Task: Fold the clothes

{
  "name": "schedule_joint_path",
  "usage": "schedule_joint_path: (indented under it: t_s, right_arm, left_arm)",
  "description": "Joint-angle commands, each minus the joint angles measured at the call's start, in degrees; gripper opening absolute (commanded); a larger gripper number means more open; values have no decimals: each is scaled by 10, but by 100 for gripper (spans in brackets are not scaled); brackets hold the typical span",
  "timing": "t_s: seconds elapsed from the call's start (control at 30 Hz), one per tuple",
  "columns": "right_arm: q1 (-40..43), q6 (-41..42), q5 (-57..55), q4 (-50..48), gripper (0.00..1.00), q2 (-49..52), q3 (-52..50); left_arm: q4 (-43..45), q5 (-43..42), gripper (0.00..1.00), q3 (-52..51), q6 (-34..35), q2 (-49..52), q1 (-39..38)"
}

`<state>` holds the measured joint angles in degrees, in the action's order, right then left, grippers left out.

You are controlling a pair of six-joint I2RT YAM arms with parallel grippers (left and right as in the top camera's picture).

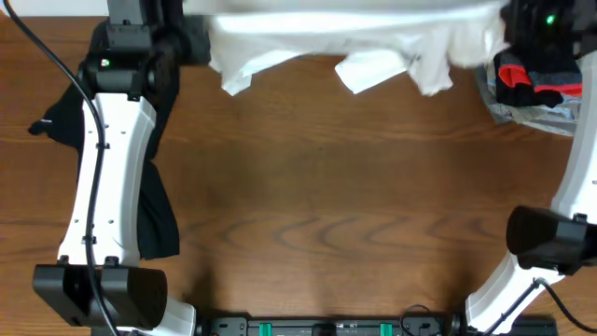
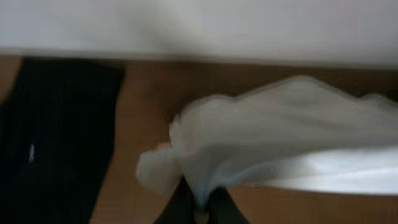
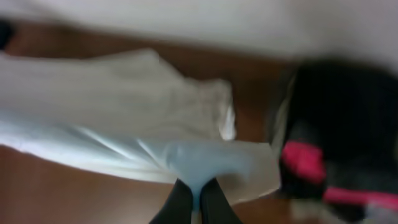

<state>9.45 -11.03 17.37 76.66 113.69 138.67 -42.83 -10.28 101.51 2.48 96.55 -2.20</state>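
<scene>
Seen from above, the nearest part of the wooden table (image 1: pixel 326 187) is bare, a wide working area between the two robot arms whose bases sit at the near edge. The left arm (image 1: pixel 107 177) reaches away from its base along the left side, and beneath it lies a long black garment (image 1: pixel 159 219), loose and crumpled, apparently set aside while the other piece is handled. The right arm (image 1: pixel 550 238) reaches away along the right side. Each wrist camera looks past its own dark fingers: the left gripper (image 2: pixel 200 208) is clenched on a bunched edge of the white T-shirt (image 2: pixel 280 143), and the right gripper (image 3: pixel 198 199) is likewise pinched tight on another bit of the same thin fabric. At the far edge of the table the T-shirt hangs stretched between the two claws as a broad, wrinkled white band with loose flaps hanging down, seemingly held up and apart so that it opens out before being laid flat for folding. Which parts of the shirt are pinched is too blurred to tell. In the far right corner rests a pile of clothes (image 1: pixel 536 79) in black and red, beside the shirt's right end.
</scene>
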Motion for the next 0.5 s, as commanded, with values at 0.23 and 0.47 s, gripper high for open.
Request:
schedule_joint_path:
  t_s: [0.23,0.47]
  right_arm:
    - [-1,-9,-6,165,1,-1,6]
    - [1,4,-30,207,1,-9,-5]
  left_arm:
    - [-233,-20,6,7,-10,-8,8]
    - [-348,-20,6,7,-12,-8,8]
